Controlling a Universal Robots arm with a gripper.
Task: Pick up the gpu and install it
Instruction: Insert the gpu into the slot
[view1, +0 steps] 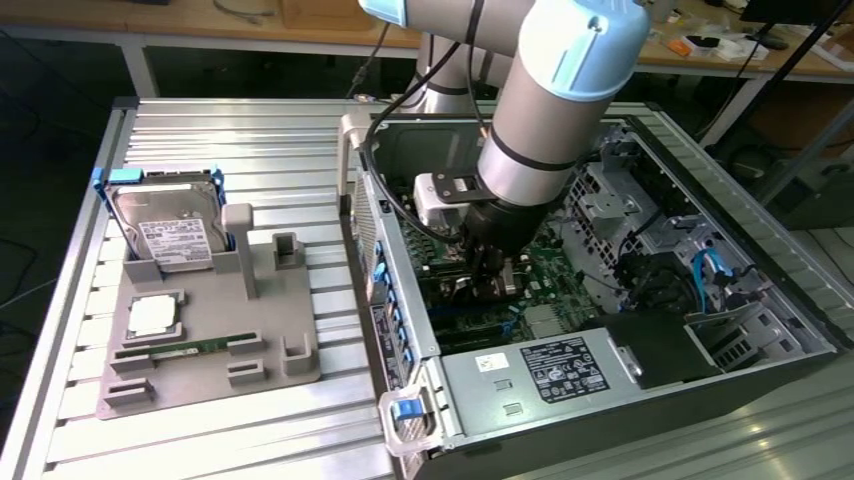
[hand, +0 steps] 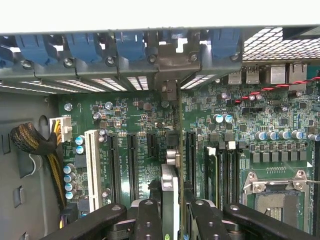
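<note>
The gripper (hand: 170, 222) is clamped on the gpu (hand: 170, 187), its black fingers (hand: 148, 217) pressing both faces of the card. The card stands on edge inside the open computer case (view1: 400, 250), over the green motherboard (hand: 140, 130) between two long black slots; whether its edge sits in a slot cannot be told. Beyond the card runs the row of blue clips (hand: 131, 45) on the case's rear wall, and outside the case, at the exterior view's left, the grey holder (view1: 200, 375) carries the hard drive (view1: 167, 235) and a green memory stick (view1: 187, 347).
</note>
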